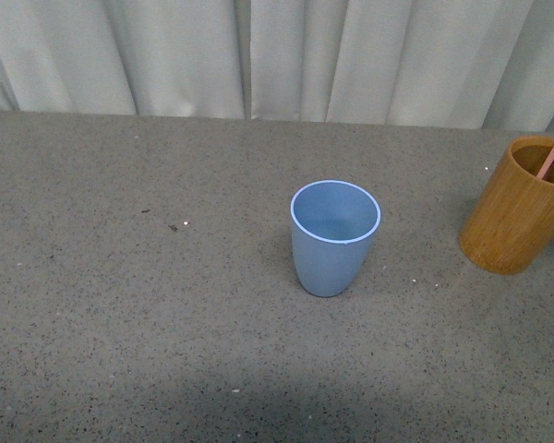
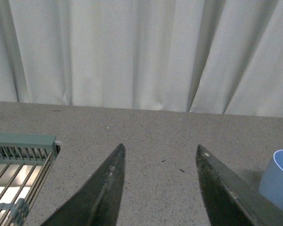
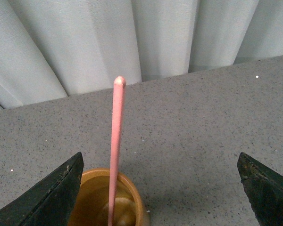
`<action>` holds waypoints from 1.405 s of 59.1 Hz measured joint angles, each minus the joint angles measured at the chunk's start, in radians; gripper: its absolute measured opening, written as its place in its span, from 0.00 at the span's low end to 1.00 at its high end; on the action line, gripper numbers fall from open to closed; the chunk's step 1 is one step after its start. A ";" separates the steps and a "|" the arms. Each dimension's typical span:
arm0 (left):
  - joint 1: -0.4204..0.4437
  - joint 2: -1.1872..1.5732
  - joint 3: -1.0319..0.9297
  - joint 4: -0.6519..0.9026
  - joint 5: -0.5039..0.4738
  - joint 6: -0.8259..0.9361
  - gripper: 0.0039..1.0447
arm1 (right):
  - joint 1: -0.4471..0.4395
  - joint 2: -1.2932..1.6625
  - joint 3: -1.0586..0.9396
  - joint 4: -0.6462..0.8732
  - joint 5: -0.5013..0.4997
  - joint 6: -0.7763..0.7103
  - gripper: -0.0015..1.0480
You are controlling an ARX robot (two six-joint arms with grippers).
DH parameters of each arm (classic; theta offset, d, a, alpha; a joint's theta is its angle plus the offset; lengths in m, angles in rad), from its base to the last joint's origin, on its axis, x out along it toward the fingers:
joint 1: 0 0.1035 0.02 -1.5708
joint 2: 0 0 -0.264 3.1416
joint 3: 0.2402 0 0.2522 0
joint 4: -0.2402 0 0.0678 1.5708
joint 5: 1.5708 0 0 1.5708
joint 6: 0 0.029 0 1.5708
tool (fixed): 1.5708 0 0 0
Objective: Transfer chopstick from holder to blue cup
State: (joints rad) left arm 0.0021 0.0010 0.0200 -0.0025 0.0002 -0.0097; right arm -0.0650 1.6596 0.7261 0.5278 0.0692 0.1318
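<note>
Where the chopstick stood: the chopstick (image 3: 115, 155) was inside the holder (image 1: 514, 221), its pink shaft rising well above the rim; the front view caught only a short slanting piece of it at the picture's right edge.
Holder: upright on the bench (image 1: 120, 305), far to the robot's right and well apart from the blue cup (image 1: 334, 242).
Blue cup: upright near the middle of the bench, mouth up, with nothing visible inside.
Right hand: the right hand (image 3: 160, 157) was spread wide and held nothing. The chopstick stood in the gap between its two fingers, nearer one finger than the other and touching neither.
Left hand: the left hand (image 2: 160, 147) was also spread and empty, over bare bench. The blue cup showed at one edge of its view and a green slatted rack (image 2: 19, 157) at the other.
Arms in front view: neither showed.
Done: nothing of the transfer, by my reading, since the stick was not yet gripped or lifted.
Left to do: close the right hand on the shaft, draw it straight up clear of the holder's rim, carry it across to the blue cup, lower its end in, and let go.
Stage: judged to be the approach, with the right hand lined up on the stick.
</note>
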 joint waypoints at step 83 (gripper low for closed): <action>0.000 0.000 0.000 0.000 0.000 0.003 0.94 | 0.066 0.314 0.271 0.042 0.035 0.109 0.71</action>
State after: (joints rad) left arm 0.0021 0.0010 0.0200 -0.0025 0.0002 -0.0071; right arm 0.0010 1.9739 0.9974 0.5697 0.1047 0.2409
